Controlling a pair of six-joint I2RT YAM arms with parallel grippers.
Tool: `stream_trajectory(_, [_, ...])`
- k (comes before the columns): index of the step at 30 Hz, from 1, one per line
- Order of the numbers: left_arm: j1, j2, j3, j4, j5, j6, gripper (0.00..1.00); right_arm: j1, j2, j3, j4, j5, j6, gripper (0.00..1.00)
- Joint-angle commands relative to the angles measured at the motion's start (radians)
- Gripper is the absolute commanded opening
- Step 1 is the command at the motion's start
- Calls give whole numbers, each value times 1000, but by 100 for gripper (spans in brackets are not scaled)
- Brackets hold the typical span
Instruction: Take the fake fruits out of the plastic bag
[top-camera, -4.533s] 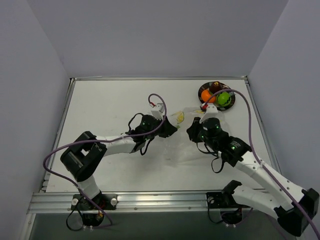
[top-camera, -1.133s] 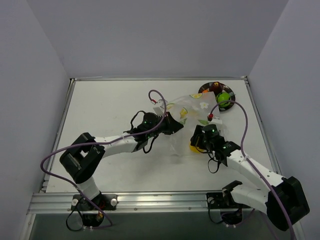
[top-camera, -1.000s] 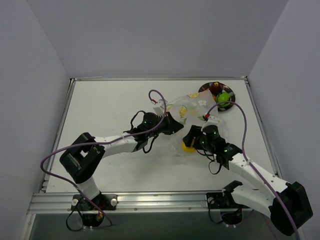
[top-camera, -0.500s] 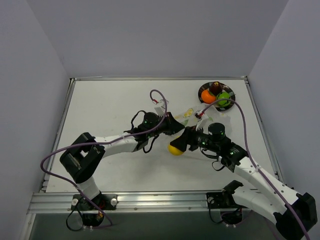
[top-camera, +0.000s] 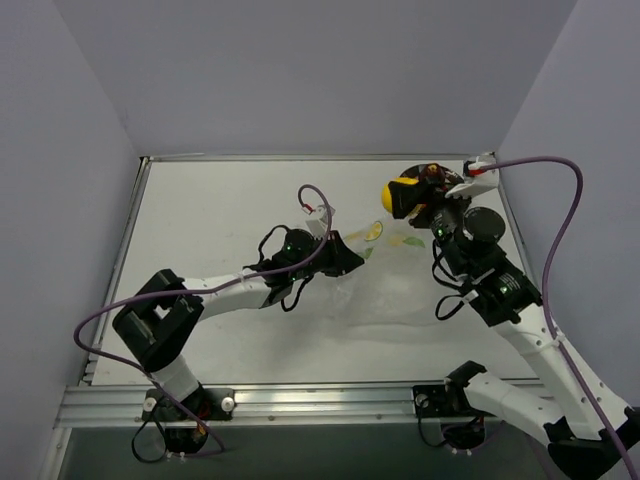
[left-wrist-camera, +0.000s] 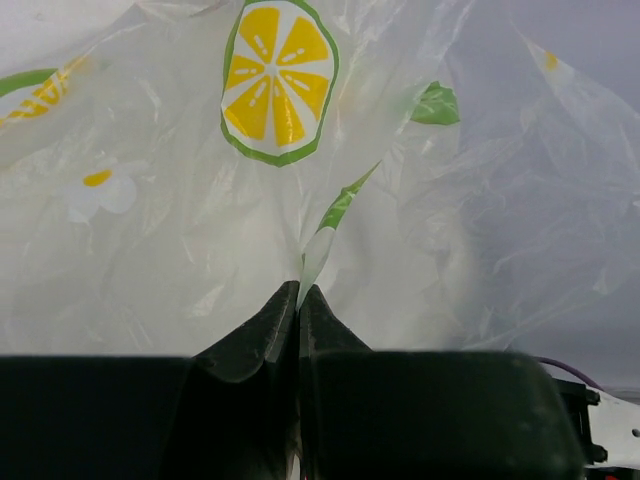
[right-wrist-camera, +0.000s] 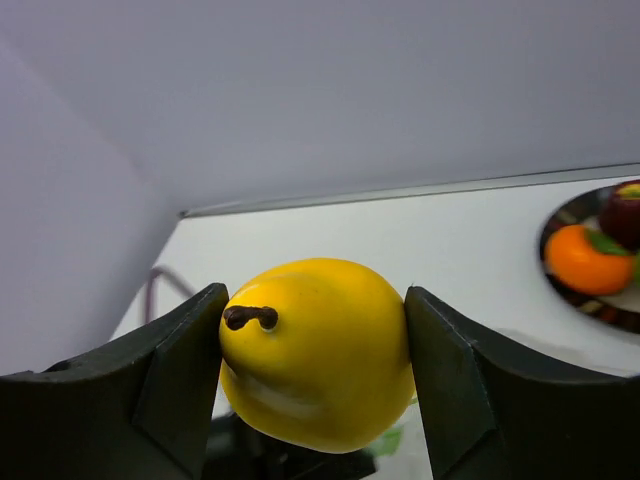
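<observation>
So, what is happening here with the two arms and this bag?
The left gripper is shut on a fold of the plastic bag, which lies spread on the table. The right gripper holds a yellow fruit in the air, near the plate at the far right. An orange fruit and a dark red fruit already lie on that plate. The yellow one is not yet put down.
</observation>
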Motion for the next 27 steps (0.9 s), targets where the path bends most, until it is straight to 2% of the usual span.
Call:
stream_trajectory(1, [9,-117,22,-37,0,55,2,-106,115,80,26,380,-100,40])
stream_trajectory(3, [25,-140,17,-57,-2,72,2,-222,170,93,30,350,-75,40])
stream_trajectory(4, [31,-158,13,-71,0,72,2,-344,190,90,36,312,-58,39])
stream_trajectory(6, [42,-178,7,-85,0,75,2,-450,251,70,67,168,-6,38])
stream_trajectory(8, [54,-186,-4,-94,-2,72,2,-531,293,19,116,114,14,38])
stream_trajectory(14, [63,-181,-41,-93,-10,55,2,-617,454,-87,330,-9,36,38])
stream_trajectory(16, [63,-180,-43,-103,-23,60,2,-657,536,-88,375,-79,53,39])
stream_trajectory(20, [62,-177,-29,-131,-37,86,2,-662,673,-69,457,-159,59,39])
stream_trajectory(27, [62,-175,-18,-163,-48,129,2,-662,860,-45,543,-161,85,39])
